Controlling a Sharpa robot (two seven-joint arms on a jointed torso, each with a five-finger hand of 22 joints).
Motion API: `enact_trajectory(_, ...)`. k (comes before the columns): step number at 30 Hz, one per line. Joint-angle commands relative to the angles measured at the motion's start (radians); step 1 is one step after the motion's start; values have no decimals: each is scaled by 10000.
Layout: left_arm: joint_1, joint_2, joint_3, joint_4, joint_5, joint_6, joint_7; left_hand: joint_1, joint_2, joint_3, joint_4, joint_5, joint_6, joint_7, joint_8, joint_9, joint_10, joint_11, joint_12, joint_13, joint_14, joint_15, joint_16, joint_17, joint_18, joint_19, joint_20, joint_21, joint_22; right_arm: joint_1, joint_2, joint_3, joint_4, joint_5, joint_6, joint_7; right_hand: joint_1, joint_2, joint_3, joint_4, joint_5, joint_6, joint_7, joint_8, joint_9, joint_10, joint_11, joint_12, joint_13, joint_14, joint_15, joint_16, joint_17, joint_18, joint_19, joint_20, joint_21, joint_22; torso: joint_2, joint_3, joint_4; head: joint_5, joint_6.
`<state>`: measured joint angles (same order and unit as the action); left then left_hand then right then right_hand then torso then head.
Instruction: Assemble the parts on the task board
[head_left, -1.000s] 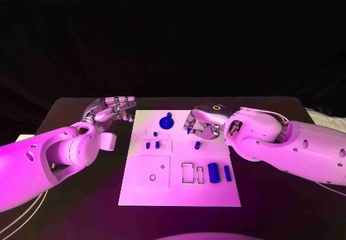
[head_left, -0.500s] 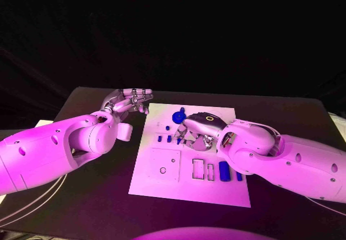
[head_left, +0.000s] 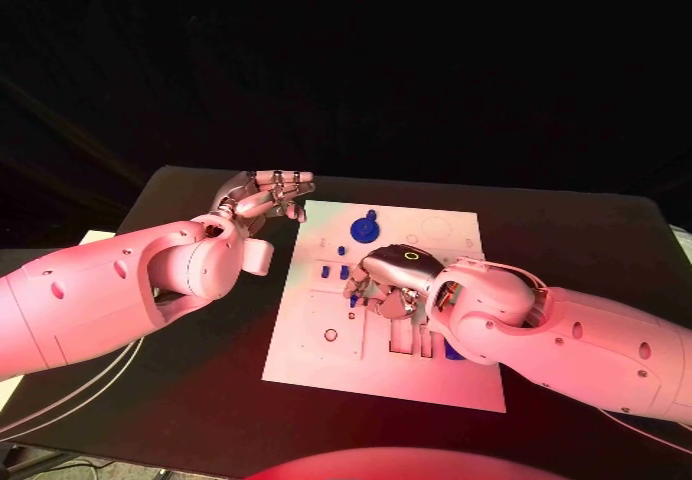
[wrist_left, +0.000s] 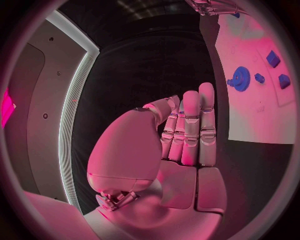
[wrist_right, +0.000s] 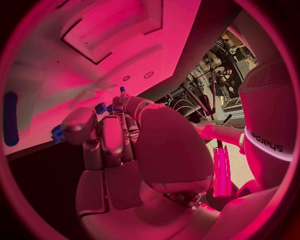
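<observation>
A black table (head_left: 562, 250) spans the scene from left to right. Pale cables (head_left: 58, 395) hang at its near left corner. Beyond its far edge everything is dark.

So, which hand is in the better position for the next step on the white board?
Probably the right hand: it is over the middle of the white board, close to the small blue pieces. The left hand is beside the board's far corner, over the black table.

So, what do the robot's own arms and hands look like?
Both arms have smooth, rounded white shells with small dark holes. Thin cables hang beneath the left arm. The right arm ends in a hand with a small yellow ring on its back. The left hand and right hand are silver, segmented, many-fingered.
</observation>
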<state>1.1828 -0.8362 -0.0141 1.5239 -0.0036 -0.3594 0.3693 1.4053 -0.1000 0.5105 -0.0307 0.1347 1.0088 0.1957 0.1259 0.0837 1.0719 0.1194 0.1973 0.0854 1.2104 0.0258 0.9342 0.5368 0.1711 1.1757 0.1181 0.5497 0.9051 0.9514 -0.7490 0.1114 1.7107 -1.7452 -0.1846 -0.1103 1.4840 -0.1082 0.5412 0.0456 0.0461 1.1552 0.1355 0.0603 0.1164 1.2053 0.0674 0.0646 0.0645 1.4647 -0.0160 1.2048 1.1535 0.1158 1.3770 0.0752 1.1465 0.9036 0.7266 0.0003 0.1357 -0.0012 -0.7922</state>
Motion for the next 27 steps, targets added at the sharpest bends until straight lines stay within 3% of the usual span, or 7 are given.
enact_trajectory(1,1,11,5,7,45,172,-17,-51,-31,-55,21,21,-79,18,51,-11,-73,26,23,3,-39,2,39,-15,103,55,13,18,10,-27,10,-10,11,-133,338,24,-119,-5,40,-44,56,0,52,69,12,23,64,21,14,420,-14,46,3,56,45,18,42,-1,-2,7,-4,-1,-19)
enact_trajectory(27,1,-14,6,-20,51,274,-115,-94,-58,-80,18,21,-120,28,49,-25,-121,37,37,-4,-53,9,40,-29,104,46,20,9,9,-75,62,-58,8,-171,815,-82,-176,-13,20,-58,59,3,57,73,18,22,70,22,16,417,-5,48,-3,54,40,23,42,-3,-1,10,0,44,-146)
